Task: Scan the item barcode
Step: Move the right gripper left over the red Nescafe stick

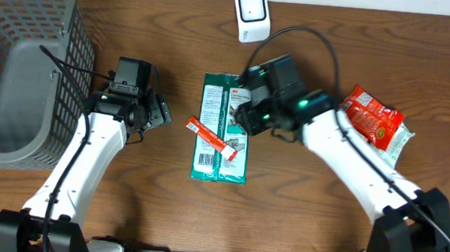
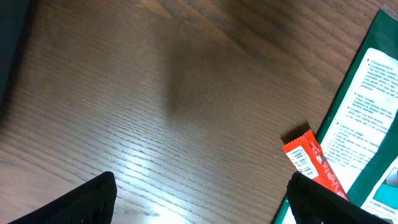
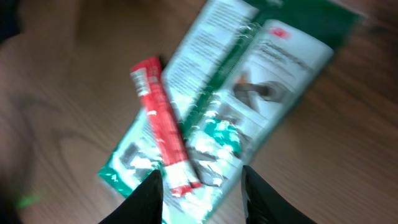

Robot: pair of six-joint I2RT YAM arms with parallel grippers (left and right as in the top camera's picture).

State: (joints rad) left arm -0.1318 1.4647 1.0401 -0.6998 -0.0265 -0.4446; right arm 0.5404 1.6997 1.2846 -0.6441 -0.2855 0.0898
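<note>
- Your red stick packet (image 1: 205, 135) lies flat on the green package (image 1: 226, 170), long axis slanting across it, one end overhanging onto the desk (image 1: 305, 227).
- It sits between both end effectors. From the right wrist, its near end lies between the fingertips and the rest runs away ahead.
- Right end effector (image 3: 202, 193): fingers parted, pinching nothing; the arm reaches diagonally in, wrist tipped down over the package.
- Left end effector (image 2: 202, 196): spread wide over bare desk, the packet's striped end just ahead to its right.

Soft light; right wrist view blurred
</note>
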